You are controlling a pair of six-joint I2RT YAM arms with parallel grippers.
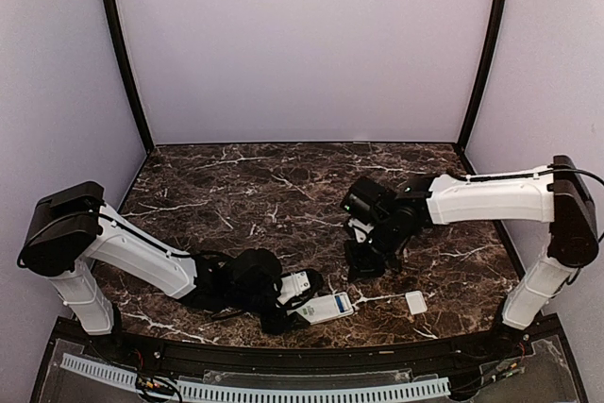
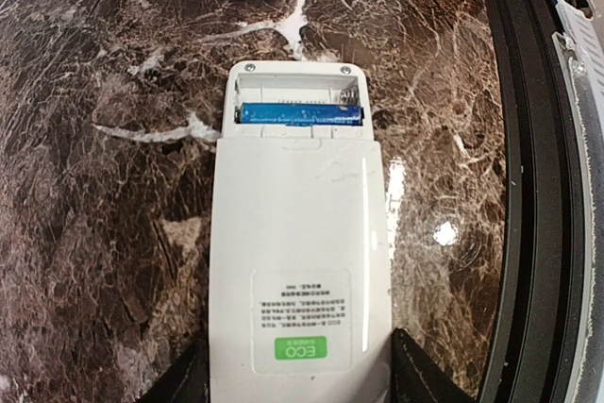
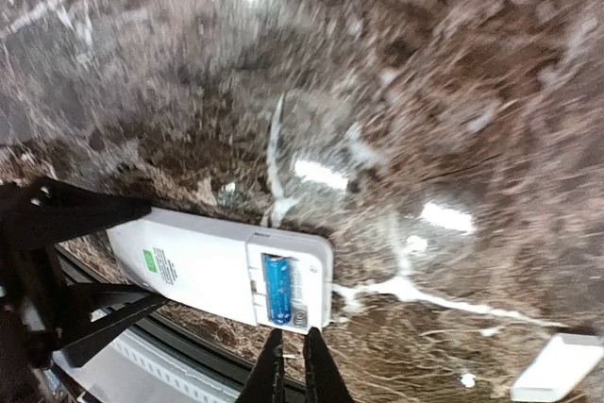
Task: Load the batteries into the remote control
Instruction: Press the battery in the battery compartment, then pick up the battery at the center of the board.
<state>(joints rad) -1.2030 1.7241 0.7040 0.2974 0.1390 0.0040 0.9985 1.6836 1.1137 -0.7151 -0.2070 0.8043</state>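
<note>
The white remote control (image 2: 300,261) lies back-up on the marble near the table's front edge, its green label toward my left gripper (image 2: 300,375), which is shut on its sides. The battery compartment is uncovered, and one blue battery (image 2: 300,113) lies across it. In the right wrist view the same battery (image 3: 276,287) sits in the remote control (image 3: 203,266), beside a bare spring. My right gripper (image 3: 291,356) hovers just off the compartment end, its jaws almost touching with nothing between them. From above, the right gripper (image 1: 363,261) is slightly behind and to the right of the remote control (image 1: 327,308).
A small white cover piece (image 1: 416,303) lies on the marble to the right of the remote, also visible as the cover piece (image 3: 557,368) in the right wrist view. The table's dark front rim (image 2: 528,186) runs close beside the remote. The left arm (image 1: 142,252) stretches low across the near left.
</note>
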